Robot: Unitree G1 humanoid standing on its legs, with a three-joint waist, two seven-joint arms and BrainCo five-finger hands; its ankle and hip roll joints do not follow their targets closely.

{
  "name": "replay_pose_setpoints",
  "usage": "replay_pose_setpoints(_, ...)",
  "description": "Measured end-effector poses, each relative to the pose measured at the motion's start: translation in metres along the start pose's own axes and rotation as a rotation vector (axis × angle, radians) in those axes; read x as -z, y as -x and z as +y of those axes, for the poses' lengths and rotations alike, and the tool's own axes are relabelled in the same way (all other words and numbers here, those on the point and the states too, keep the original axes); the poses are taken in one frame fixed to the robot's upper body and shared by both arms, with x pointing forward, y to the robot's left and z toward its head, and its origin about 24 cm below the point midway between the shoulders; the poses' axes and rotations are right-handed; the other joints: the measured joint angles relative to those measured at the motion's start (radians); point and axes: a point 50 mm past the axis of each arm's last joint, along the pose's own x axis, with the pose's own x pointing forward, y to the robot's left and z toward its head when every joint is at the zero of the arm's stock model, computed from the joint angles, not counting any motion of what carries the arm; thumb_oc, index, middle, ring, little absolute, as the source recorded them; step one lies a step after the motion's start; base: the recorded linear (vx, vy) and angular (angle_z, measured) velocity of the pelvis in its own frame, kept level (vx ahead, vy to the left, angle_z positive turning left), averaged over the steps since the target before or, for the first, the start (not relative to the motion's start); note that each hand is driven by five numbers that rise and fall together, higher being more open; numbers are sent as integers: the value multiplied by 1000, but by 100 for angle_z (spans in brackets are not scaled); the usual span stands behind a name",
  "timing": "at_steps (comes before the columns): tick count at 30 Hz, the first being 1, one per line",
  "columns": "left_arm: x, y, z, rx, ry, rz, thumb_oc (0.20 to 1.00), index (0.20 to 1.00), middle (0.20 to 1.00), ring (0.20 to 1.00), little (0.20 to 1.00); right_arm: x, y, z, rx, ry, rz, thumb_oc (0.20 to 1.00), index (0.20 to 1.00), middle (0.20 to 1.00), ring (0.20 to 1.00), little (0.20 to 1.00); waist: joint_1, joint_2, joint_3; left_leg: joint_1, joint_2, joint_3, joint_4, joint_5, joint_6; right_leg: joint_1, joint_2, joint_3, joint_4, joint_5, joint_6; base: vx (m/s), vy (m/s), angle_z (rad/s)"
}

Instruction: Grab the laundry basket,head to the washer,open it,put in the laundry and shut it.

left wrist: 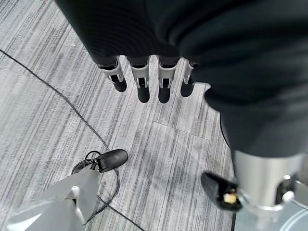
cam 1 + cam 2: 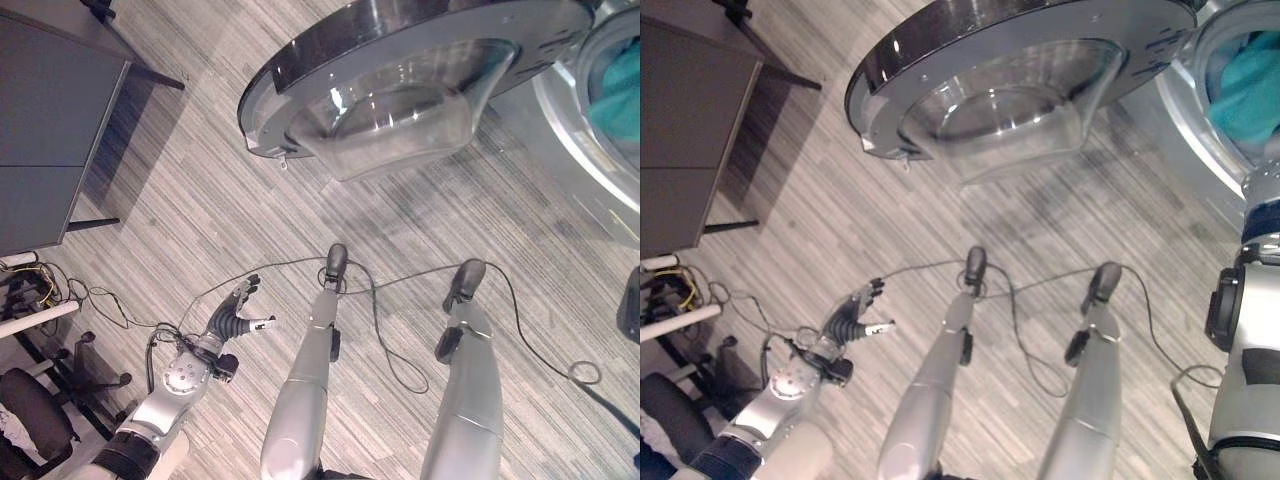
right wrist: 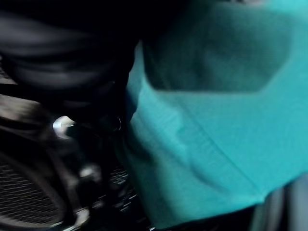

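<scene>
The washer's round door (image 2: 400, 90) stands swung open at the top, its glass bowl facing the floor. To its right is the washer's opening (image 2: 575, 125) with teal laundry (image 2: 1245, 85) inside the drum. My right arm (image 2: 1260, 230) reaches up into that opening. In the right wrist view the teal laundry (image 3: 216, 134) lies right against my right hand's dark cover (image 3: 62, 57), beside the dark perforated drum wall (image 3: 29, 192); the hand's fingers are hidden. My left hand (image 2: 235, 318) hangs low at the left, over bare floor, open and holding nothing, its fingers (image 1: 143, 84) straight.
A dark cabinet (image 2: 50, 120) on thin legs stands at the upper left. Below it are a tangle of cables (image 2: 35, 285) and a black office chair (image 2: 40, 410). Striped grey flooring (image 2: 200, 200) stretches between the cabinet and the washer.
</scene>
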Motion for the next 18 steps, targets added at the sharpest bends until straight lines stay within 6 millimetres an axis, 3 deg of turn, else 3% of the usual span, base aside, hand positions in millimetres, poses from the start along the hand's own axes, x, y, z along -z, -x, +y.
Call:
replay_pose_setpoints(2, -2, -2, 3, -6, -8, -4, 1000, 1000, 1000, 1000, 1000, -14, 2, 20, -36, -35, -59, 200, 200, 200, 200, 200, -4, 0, 0, 13, 7, 8, -2, -1, 2, 21, 12, 5, -30, 14, 1, -6, 0, -15)
replay_pose_setpoints(5, -3, -2, 3, -10, -11, -9, 1000, 1000, 1000, 1000, 1000, -10, 3, 15, 45, -39, -69, 200, 200, 200, 200, 200, -3, 0, 0, 20, 10, 20, -7, -3, 4, 24, 15, 10, -42, 22, 2, 6, 2, -10)
replay_pose_setpoints(6, -4, -2, 4, -16, -14, -12, 1000, 1000, 1000, 1000, 1000, -19, 0, 12, 114, -15, -102, 319, 319, 319, 319, 319, -1, -1, 0, 21, 7, 25, -7, -2, 5, 25, 14, 16, -47, 26, 5, 10, 4, -4)
replay_pose_setpoints(7, -4, -2, 5, -22, -15, -10, 1000, 1000, 1000, 1000, 1000, -18, 0, 8, 156, 1, -112, 319, 319, 319, 319, 319, 0, 0, 0, 21, 5, 26, -7, -1, 6, 26, 12, 18, -51, 28, 7, 0, 0, 0)
replay_pose_setpoints(8, -3, -1, 5, -23, -17, -9, 1000, 1000, 1000, 1000, 1000, -20, -1, 5, 192, 6, -117, 1000, 1000, 1000, 1000, 1000, 0, 0, 0, 21, 2, 26, -7, 1, 9, 28, 11, 19, -56, 30, 9, 20, 38, 2)
replay_pose_setpoints(10, -3, -1, 5, -13, -36, 0, 1000, 1000, 1000, 1000, 1000, -22, -5, -9, 284, 52, -116, 1000, 1000, 1000, 1000, 1000, 0, 0, 0, 22, -4, 26, -6, 2, 10, 33, 5, 20, -63, 35, 14, 26, 26, 5)
replay_pose_setpoints(13, -1, 0, 8, -20, -45, 14, 1000, 1000, 1000, 1000, 1000, -23, -6, -20, 357, -58, -74, 1000, 1000, 1000, 1000, 1000, -3, 0, 0, 25, -9, 28, -7, 2, 11, 39, 1, 20, -70, 38, 18, 5, 0, 2)
replay_pose_setpoints(18, 2, 1, 9, -25, -45, 41, 1000, 1000, 1000, 1000, 1000, -2, -2, -37, 427, -311, 20, 1000, 1000, 1000, 1000, 1000, -6, -1, 0, 28, -4, 29, -8, 1, 13, 41, 9, 23, -77, 45, 16, 2, -4, -4)
